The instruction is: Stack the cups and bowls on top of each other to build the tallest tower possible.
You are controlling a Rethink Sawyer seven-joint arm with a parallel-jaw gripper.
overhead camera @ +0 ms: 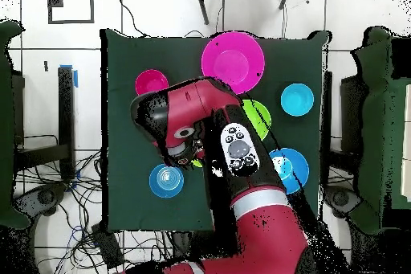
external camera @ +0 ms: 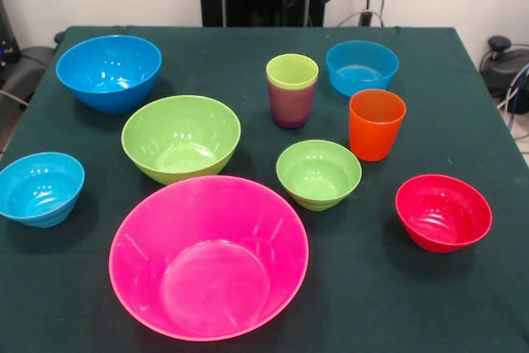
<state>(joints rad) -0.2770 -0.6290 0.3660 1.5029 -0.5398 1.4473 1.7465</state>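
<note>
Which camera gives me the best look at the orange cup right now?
The front view. There the orange cup stands fully visible, upright, between the small green bowl and the small light-blue bowl. Overhead, the arm hides it entirely.

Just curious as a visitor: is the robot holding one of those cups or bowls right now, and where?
No; the hand is open and empty above the table, and every cup and bowl seen stands on the table.

Red arm, black joints, grey button panel.

Probably a robotics lab, red arm, cloth-covered table, floor cables
</note>
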